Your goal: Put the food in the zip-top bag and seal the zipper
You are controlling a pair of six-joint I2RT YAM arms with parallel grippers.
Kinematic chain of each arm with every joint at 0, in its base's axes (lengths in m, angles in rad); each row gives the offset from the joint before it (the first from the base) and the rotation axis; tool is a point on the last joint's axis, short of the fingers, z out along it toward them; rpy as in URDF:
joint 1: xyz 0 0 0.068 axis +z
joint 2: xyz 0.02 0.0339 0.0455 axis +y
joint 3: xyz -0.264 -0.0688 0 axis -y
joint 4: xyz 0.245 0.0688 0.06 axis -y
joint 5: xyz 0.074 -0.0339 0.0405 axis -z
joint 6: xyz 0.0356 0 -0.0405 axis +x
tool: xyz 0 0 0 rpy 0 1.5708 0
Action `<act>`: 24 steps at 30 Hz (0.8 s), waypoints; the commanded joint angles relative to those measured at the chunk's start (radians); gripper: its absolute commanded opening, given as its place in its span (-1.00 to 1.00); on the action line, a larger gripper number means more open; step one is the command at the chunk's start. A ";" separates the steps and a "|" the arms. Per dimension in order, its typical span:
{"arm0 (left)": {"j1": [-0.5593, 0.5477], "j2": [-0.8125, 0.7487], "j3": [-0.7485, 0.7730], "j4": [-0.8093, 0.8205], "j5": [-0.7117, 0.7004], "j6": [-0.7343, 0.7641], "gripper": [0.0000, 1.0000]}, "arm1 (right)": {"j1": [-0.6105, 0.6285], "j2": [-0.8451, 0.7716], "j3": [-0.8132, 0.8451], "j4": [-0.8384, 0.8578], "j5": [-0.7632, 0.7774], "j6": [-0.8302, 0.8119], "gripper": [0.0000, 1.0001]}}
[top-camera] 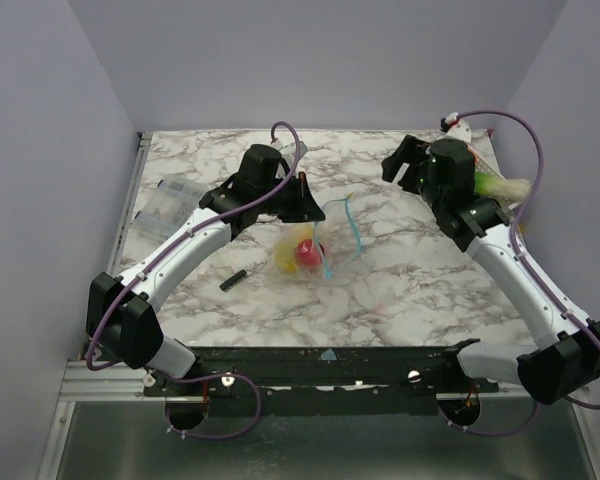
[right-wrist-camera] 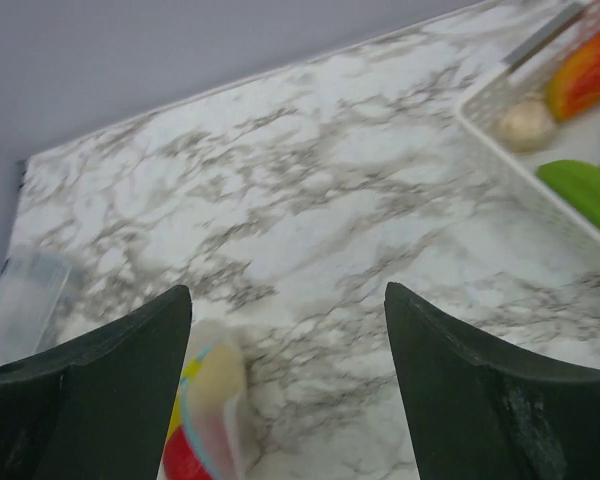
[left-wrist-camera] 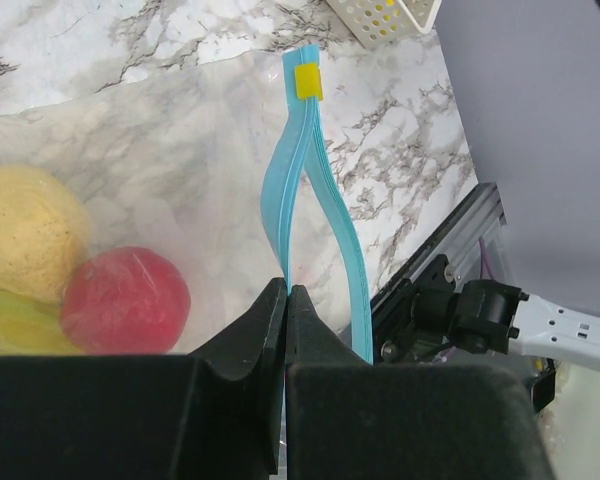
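The zip-top bag [top-camera: 320, 250] lies mid-table, holding a red food piece [top-camera: 306, 252] and a yellow one [top-camera: 285, 258]. Its teal zipper [top-camera: 352, 226] is parted into two strips. My left gripper [top-camera: 313, 208] is shut on one zipper strip [left-wrist-camera: 280, 200] near the bag's end; the other strip bows away to the right. A yellow slider [left-wrist-camera: 308, 84] sits at the far end, and the red food [left-wrist-camera: 125, 300] and yellow food [left-wrist-camera: 25, 245] show through the plastic. My right gripper [top-camera: 400, 165] is open and empty, held above the table to the bag's right [right-wrist-camera: 288, 290]. The bag [right-wrist-camera: 208, 420] shows by its left finger.
A white basket [top-camera: 488, 158] at the back right holds green, orange and pale food [right-wrist-camera: 585, 195]. A clear packet [top-camera: 170, 200] lies at the back left. A small black bar [top-camera: 233, 280] lies near the left arm's forearm.
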State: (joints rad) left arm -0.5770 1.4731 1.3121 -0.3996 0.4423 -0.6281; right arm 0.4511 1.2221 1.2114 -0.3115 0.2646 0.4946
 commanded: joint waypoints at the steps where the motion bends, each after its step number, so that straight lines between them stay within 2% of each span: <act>1: 0.003 -0.007 0.013 -0.013 0.019 0.021 -1.00 | -0.167 0.085 0.047 -0.032 0.067 -0.008 0.63; 6: 0.004 0.013 0.033 -0.048 0.034 0.045 -1.00 | -0.386 0.257 0.083 0.013 -0.104 -0.018 0.71; 13: 0.003 0.024 0.030 -0.073 0.057 0.068 -1.00 | -0.572 0.574 0.265 -0.011 -0.360 -0.077 0.71; 18: 0.004 0.044 0.056 -0.099 0.072 0.091 -1.00 | -0.647 0.786 0.447 -0.101 -0.546 -0.110 0.68; 21: 0.004 0.056 0.071 -0.105 0.080 0.096 -1.00 | -0.649 0.906 0.571 -0.209 -0.568 -0.165 0.69; 24: 0.005 0.067 0.082 -0.110 0.081 0.102 -1.00 | -0.651 0.958 0.610 -0.240 -0.558 -0.214 0.76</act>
State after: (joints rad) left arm -0.5770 1.5219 1.3506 -0.4858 0.4911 -0.5568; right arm -0.2050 2.1181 1.7596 -0.4267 -0.2142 0.3714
